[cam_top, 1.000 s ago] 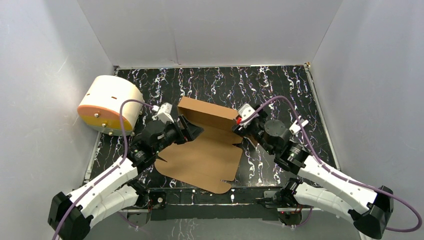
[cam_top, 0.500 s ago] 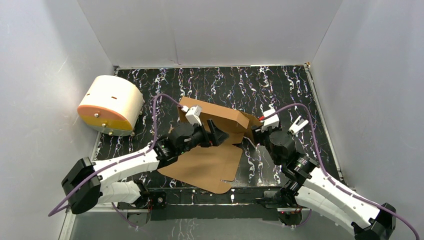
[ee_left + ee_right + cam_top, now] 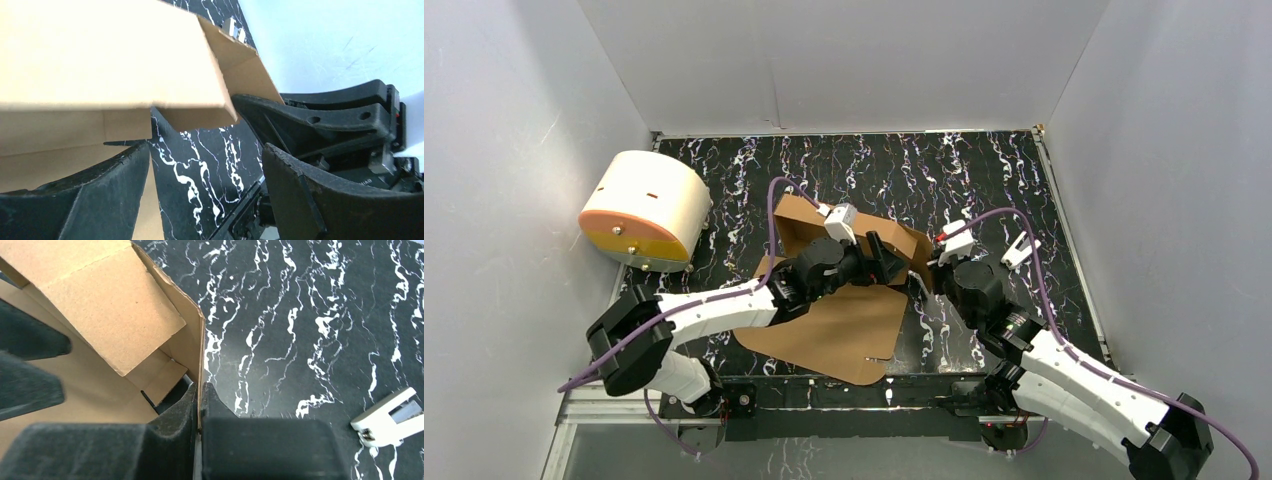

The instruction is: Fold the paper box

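Nearest my bases, the flat panel of the paper box (image 3: 824,335) lies on the black marbled table (image 3: 984,180), its rounded edge toward me. My left forearm (image 3: 724,305) crosses above the panel's left part and hides it from the top view.

At the centre, my left gripper (image 3: 207,155) is spread wide and holds nothing. Its fingers (image 3: 100,200) straddle bare table and the lower corner of a raised flap, and a broad cardboard panel hangs just above them. The arm's body covers the fold line from overhead.

Just beside it, my right gripper (image 3: 200,390) is pinched narrow on the box's upright right-hand wall, with the cardboard edge running between the pads. This gripper fills the right side of the left wrist view and blocks what lies behind it. The left fingers likewise close off the left side of the right wrist view.

Beyond both grippers, the box's back wall stands tilted up off the table.

To the right, a small white bracket (image 3: 387,417) lies on the table, apart from the box.

At the far left, a cream cylinder (image 3: 644,210) with an orange face sits well apart from the box. White walls (image 3: 844,60) enclose the table.
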Tool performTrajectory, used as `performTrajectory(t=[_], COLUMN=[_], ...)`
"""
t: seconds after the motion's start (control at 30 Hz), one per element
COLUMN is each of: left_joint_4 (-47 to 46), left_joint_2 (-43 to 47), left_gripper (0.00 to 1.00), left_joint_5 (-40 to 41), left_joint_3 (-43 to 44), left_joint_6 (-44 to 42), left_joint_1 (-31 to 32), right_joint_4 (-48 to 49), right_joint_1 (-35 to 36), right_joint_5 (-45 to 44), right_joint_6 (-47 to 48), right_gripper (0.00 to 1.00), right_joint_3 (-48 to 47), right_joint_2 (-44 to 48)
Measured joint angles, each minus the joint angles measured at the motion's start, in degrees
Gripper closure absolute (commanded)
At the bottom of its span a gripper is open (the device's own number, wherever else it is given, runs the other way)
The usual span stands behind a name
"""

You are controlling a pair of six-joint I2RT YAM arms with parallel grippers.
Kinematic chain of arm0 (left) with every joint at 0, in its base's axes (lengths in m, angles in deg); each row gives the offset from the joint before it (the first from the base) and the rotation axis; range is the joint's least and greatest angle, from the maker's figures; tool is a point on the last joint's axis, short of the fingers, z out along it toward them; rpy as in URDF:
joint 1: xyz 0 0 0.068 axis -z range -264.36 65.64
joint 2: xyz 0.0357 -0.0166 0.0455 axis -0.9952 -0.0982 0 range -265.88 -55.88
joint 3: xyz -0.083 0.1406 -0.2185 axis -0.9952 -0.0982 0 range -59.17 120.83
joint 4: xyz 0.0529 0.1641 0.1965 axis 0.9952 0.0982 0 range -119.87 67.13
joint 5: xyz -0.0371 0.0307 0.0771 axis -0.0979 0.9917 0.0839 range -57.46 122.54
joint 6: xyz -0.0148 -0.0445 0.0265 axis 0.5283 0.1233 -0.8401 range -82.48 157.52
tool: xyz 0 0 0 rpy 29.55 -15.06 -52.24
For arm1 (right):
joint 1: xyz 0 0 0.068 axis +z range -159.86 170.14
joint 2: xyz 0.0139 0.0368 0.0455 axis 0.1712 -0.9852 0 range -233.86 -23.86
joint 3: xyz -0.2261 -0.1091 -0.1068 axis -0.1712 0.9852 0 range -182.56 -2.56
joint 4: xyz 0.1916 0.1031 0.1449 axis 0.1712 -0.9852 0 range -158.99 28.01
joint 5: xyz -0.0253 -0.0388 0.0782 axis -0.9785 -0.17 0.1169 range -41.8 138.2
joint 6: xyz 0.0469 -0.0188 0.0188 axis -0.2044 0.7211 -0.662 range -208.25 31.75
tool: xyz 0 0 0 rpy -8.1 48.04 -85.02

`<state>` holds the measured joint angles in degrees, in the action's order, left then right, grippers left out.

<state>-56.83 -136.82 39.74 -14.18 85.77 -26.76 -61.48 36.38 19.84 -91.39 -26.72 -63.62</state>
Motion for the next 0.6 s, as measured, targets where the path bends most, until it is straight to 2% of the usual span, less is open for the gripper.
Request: performTrajectory(t=[0.1,0.23,0.43,0.6], left_joint_4=[-1.97,-4.98,-7.28,-7.34], left_joint_2=[-1.55,-3.85,-6.95,-7.93], left_gripper=[0.23,0.28,0.55,0.68], left_joint_5=[1.44,3.69,8.96,13.68], left_joint_3=[0.57,0.94,1.75,2.49], left_joint_6=[-0.48,-0.76,-3.1,-8.28], left_joint_1=[0.02,0.11,0.35,0.59], right_joint_4=[2.23,3.98,5.84,7.19], right_joint_1=[-0.09,-0.11,-0.11,-0.11], right_joint_5=[1.38,2.78,4.0,4.87], right_joint_6=[-0.22,-0.28,-0.7,-1.18], right_gripper=[0.98,0.99,0.99,0.99], right_joint_3=[0.37,0.76,1.49,1.6], right_joint_2=[-0.11,-0.98,-1.77,-2.49])
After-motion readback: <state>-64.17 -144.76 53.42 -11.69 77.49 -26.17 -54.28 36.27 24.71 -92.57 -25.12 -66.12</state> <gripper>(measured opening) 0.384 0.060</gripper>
